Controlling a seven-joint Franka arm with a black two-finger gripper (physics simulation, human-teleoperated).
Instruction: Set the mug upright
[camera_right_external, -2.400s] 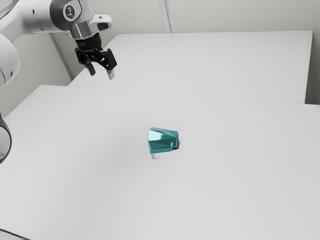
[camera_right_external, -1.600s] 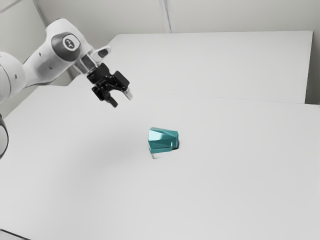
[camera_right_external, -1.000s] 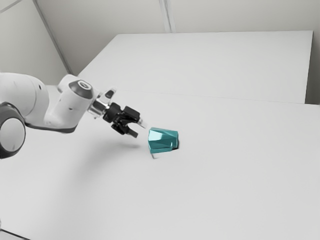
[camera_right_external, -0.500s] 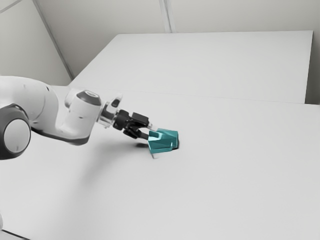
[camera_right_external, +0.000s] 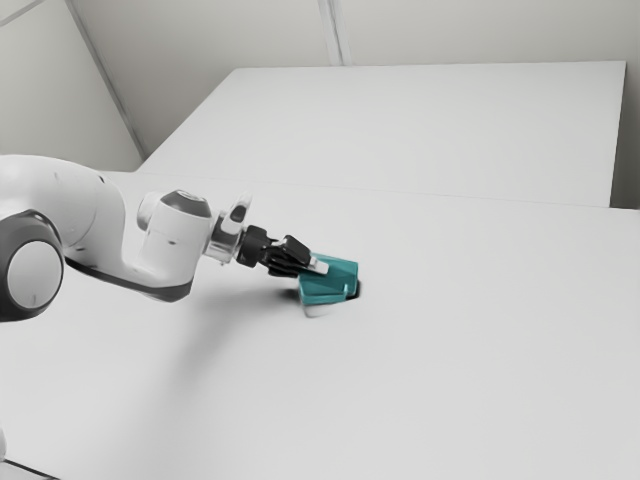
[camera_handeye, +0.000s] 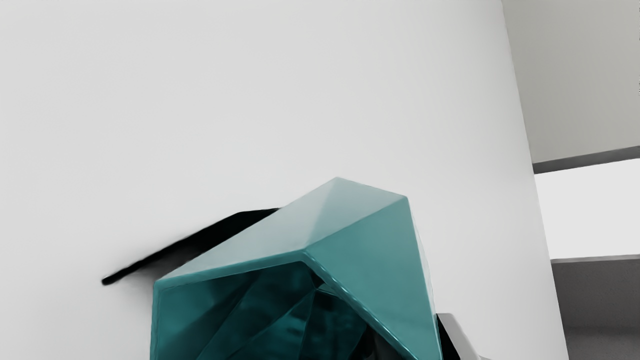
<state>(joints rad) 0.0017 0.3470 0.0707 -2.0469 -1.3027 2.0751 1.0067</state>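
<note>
The table (camera_right_external: 480, 360) is white and smooth. On it the teal mug (camera_right_external: 328, 290) lies on its side, well in from the tabletop's far edge, mouth toward the exterior view's left.

"Can you read any lettering, brand or label from where you are?"

"None. I can't make out a word, a number or a sign in either of my views, exterior or wrist."

"Not even a single letter or digit?"

"Not one that I can read, no; nothing legible for me to report."
</note>
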